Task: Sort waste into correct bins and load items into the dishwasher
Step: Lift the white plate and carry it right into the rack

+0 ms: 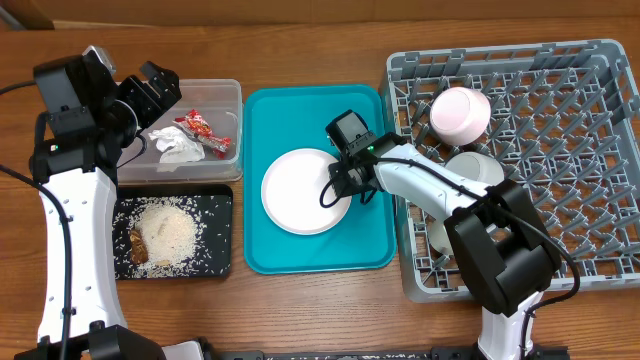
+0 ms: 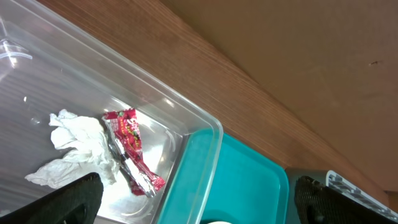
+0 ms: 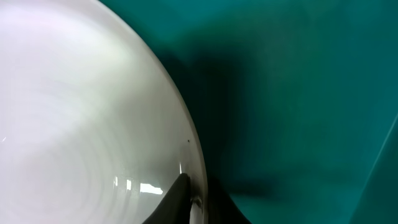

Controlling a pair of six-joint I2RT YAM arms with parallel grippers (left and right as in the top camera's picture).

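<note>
Pale plate (image 3: 87, 112): fills the left of the right wrist view, and its right rim curves down between the two dark fingertips at the bottom edge.
Right gripper (image 3: 194, 200): fingers are pinched on that rim, one lying on the plate's upper face and the other just outside the edge, over the teal surface.
Teal tray (image 1: 370, 245): lies under the plate. From overhead the plate sits flat, left of the tray's middle, with the right arm reaching in across the tray's right half.
Dish rack (image 1: 590, 240): just beside the tray's right edge. It holds a pinkish-white bowl (image 1: 460, 112) near its upper left and a pale cup (image 1: 478, 168) just below that.
Black tray (image 1: 220, 200): left of the teal tray, carrying white rice (image 1: 165, 230) and brown scraps.
Clear tub (image 1: 228, 92): behind the black tray. A crumpled napkin (image 2: 78, 140) and a red wrapper (image 2: 130, 149) lie touching inside it.
Left gripper (image 2: 198, 183): fingers spread wide, pinching nothing, hanging over the tub's back left part.
</note>
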